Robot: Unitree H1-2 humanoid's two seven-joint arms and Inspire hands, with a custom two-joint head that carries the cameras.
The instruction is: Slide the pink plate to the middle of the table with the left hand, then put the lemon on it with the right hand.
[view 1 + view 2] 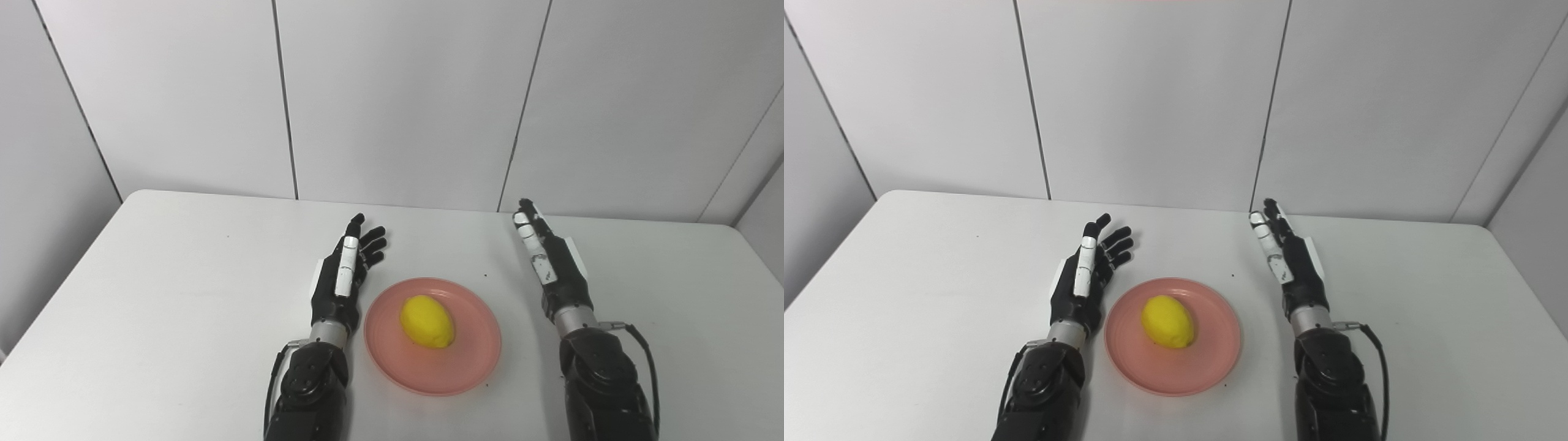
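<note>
A pink plate (471, 361) lies near the middle of the white table (153, 294), towards the front. A yellow lemon (427, 321) rests on the plate, slightly left of its centre. My left hand (344, 275) hovers just left of the plate, open, fingers stretched forward and apart, holding nothing. To the right of the plate, a short gap away, my right hand (548, 260) is open too, fingers straight and pointing to the back wall. Neither hand touches the plate or the lemon.
Grey wall panels (398, 98) rise behind the table's far edge. The table's rounded back corners show at left and right. A black cable (646, 355) loops off the right forearm. A few dark specks dot the tabletop.
</note>
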